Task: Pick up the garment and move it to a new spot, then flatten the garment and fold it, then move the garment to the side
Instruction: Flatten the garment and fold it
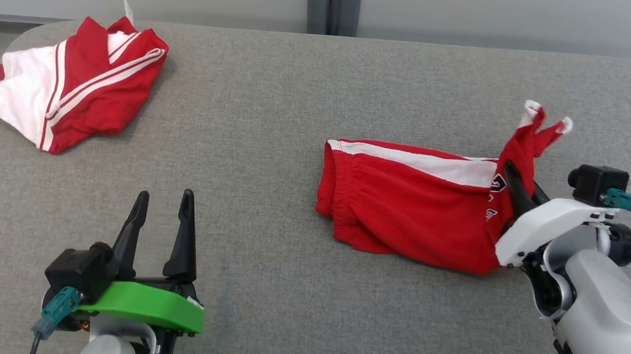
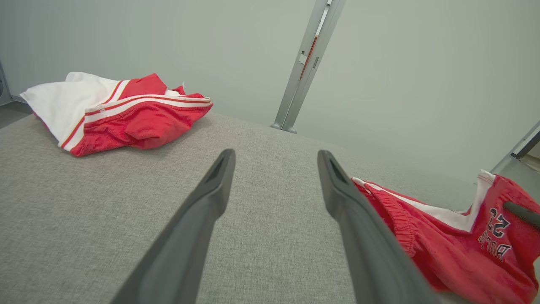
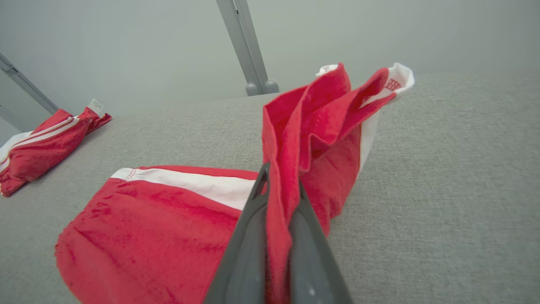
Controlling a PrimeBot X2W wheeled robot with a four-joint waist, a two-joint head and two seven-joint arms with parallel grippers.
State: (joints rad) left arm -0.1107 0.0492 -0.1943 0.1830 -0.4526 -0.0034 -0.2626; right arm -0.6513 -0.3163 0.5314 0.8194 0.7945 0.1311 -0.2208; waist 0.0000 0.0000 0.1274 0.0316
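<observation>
Head view: my right pincer [image 1: 511, 171] is clamped on the right end of the red mesh shorts with white stripe [image 1: 406, 211], lying right on the grey fabric surface [image 1: 272, 136]. Left wrist view: my left pincer [image 2: 276, 154] stands apart, empty. Right wrist view: their end stands pinched upright.

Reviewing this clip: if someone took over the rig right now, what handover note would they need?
The left end effector is open and holds nothing, over the near left of the table.
The right end effector is shut on the right end of the red shorts. That end is pulled up and the rest lies on the table.
A red and white garment lies bunched at the far left corner.
Done: shorts gripped.
Left: finish folding them, move them aside.
</observation>
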